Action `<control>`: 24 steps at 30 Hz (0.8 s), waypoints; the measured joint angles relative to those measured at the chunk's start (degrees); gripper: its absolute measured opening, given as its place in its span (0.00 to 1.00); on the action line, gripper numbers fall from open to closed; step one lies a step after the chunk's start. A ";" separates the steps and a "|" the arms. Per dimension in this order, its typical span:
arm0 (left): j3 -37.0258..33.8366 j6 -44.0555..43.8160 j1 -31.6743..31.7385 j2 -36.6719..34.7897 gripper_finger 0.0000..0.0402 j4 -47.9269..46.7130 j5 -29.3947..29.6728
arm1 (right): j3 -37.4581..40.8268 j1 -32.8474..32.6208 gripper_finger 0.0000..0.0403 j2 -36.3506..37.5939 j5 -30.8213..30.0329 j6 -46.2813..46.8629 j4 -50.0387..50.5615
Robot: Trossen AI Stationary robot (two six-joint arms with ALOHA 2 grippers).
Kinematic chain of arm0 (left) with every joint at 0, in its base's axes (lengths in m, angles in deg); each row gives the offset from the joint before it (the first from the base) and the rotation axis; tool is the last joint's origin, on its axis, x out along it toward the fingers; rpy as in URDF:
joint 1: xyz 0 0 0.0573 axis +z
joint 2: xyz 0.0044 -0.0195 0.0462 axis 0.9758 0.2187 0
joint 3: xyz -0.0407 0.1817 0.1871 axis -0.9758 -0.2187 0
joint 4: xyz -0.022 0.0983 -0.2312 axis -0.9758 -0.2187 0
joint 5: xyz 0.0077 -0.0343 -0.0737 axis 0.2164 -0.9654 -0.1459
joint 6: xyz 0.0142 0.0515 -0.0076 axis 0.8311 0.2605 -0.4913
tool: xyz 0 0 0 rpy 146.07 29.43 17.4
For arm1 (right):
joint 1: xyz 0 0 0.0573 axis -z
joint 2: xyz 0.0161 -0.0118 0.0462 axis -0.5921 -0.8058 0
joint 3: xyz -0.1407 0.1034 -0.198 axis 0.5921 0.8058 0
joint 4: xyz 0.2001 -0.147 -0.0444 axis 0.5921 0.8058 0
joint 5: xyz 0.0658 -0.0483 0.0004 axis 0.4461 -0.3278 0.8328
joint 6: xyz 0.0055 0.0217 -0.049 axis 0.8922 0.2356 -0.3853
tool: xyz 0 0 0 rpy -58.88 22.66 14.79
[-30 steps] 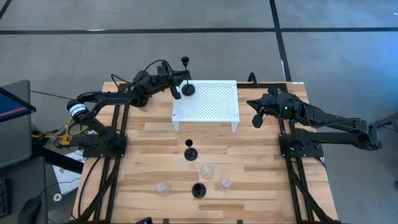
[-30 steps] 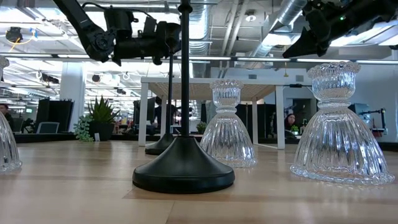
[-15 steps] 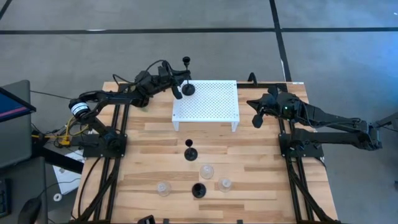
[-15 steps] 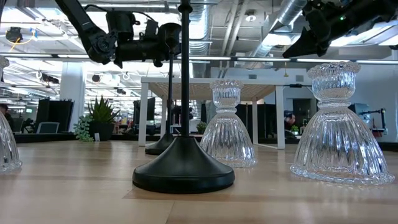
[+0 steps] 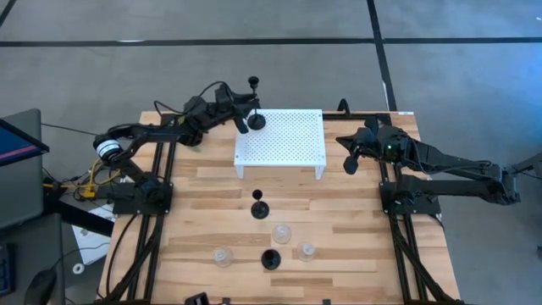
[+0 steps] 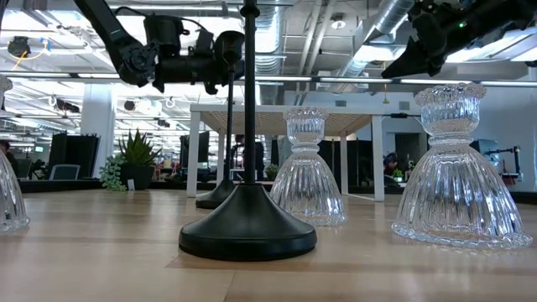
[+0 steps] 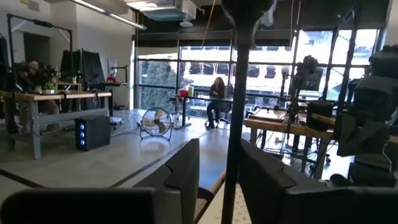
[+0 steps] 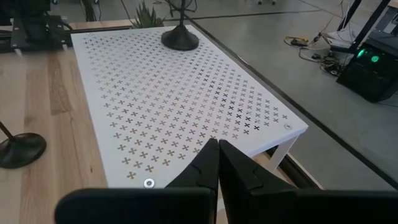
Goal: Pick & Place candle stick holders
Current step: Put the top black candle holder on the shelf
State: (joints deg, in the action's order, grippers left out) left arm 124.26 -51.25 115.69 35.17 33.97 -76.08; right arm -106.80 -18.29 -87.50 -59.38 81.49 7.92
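Observation:
One black candle stick holder (image 5: pixel 254 119) stands by its disc base on the far left corner of the white perforated rack (image 5: pixel 288 144). My left gripper (image 5: pixel 242 124) is open at its thin stem (image 7: pixel 234 124), one finger on each side. My right gripper (image 5: pixel 350 163) is shut and empty, in the air by the rack's right edge. Two more black holders (image 5: pixel 258 207) (image 5: pixel 270 258) and three clear glass ones (image 5: pixel 281 232) (image 5: pixel 306 251) (image 5: pixel 222 256) stand on the table's near half. My left gripper's fingers reach level from the table's left and stand on either side of the stem's middle (image 7: pixel 231 155). A gap shows between the stem and one finger (image 7: pixel 183 180). The other finger (image 7: pixel 267 186) lies right beside the stem; I cannot tell whether it touches. The holder stands upright on the rack.
A small green plant (image 6: pixel 132 159) stands at the table's far left, under my left arm. The rack's top (image 8: pixel 186 106) is bare apart from the one black base (image 8: pixel 180 40). Bare wood lies between the rack and the near holders.

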 joint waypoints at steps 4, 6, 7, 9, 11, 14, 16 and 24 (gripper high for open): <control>-0.35 0.02 0.02 -1.52 0.33 -0.52 -0.17 | 0.00 0.00 0.00 0.01 0.07 0.00 0.29; -1.13 0.39 0.02 -2.59 0.36 -0.58 -0.20 | 0.00 0.00 0.00 0.00 0.07 0.44 0.33; -1.71 1.00 0.02 -3.29 0.37 -0.97 -0.20 | 0.00 0.00 0.00 0.02 0.09 0.48 0.33; -3.00 2.32 0.02 -4.71 0.40 -1.45 -0.21 | 0.00 0.00 0.00 0.02 0.09 0.46 0.35; -4.50 2.81 0.02 -6.37 0.42 -1.66 -0.22 | 0.00 0.01 0.00 0.02 0.09 0.46 0.33; -6.96 3.09 0.02 -9.80 0.43 -1.60 -0.21 | 0.00 0.00 0.00 0.02 0.09 0.48 0.33; -8.68 3.24 0.02 -12.55 0.44 -1.78 -0.22 | 0.00 0.00 0.00 0.02 0.09 0.50 0.33; -17.40 2.47 -0.08 -27.05 0.41 -5.36 -2.68 | -0.02 0.00 0.00 0.02 0.42 0.48 0.33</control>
State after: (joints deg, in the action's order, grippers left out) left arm 106.86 -48.77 115.61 8.12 28.61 -78.76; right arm -106.82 -18.29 -87.48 -58.96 81.97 8.25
